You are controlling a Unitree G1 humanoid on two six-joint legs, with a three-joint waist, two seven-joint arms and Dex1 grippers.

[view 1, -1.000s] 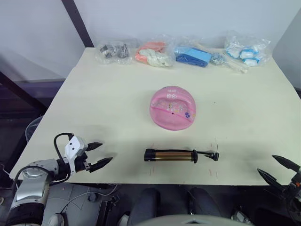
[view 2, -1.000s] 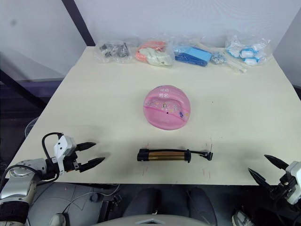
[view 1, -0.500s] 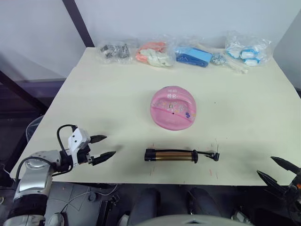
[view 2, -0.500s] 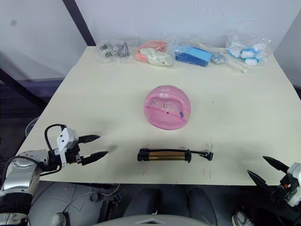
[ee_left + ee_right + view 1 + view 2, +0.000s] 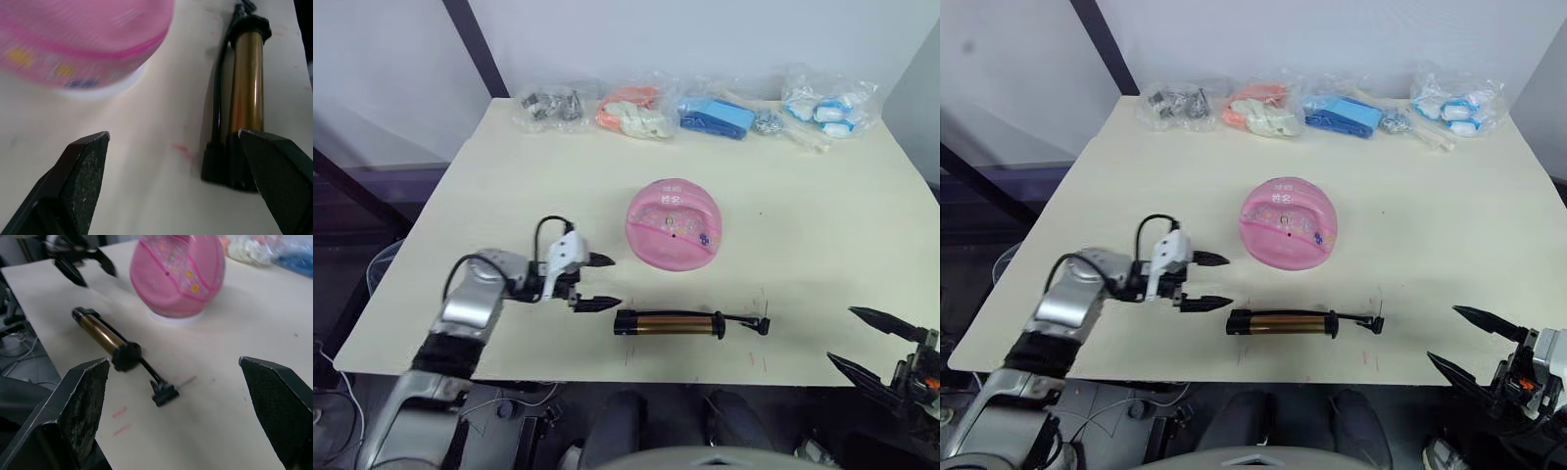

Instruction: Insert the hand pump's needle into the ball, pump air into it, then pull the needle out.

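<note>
The pink ball [image 5: 673, 223] sits dome-up at the middle of the table. In front of it lies the hand pump [image 5: 671, 322], its bronze barrel crosswise and its black T-handle [image 5: 164, 392] at the right end. The thin needle [image 5: 1380, 311] sticks up beside the handle, apart from the ball. My left gripper [image 5: 615, 281] is open just left of the pump's left cap, between cap and ball; the left wrist view shows the ball [image 5: 83, 39] and the pump [image 5: 244, 98] ahead. My right gripper [image 5: 1443, 333] is open over the table's front right part.
Several clear bags of small items line the far edge, from one with dark parts [image 5: 553, 103] to one with blue and white pieces [image 5: 827, 103]. Small red marks [image 5: 120, 412] dot the cream table [image 5: 529, 196] around the pump.
My left gripper has swung from the front left edge to the right and inward, up to the pump's left end. The right gripper has shifted slightly up and left.
</note>
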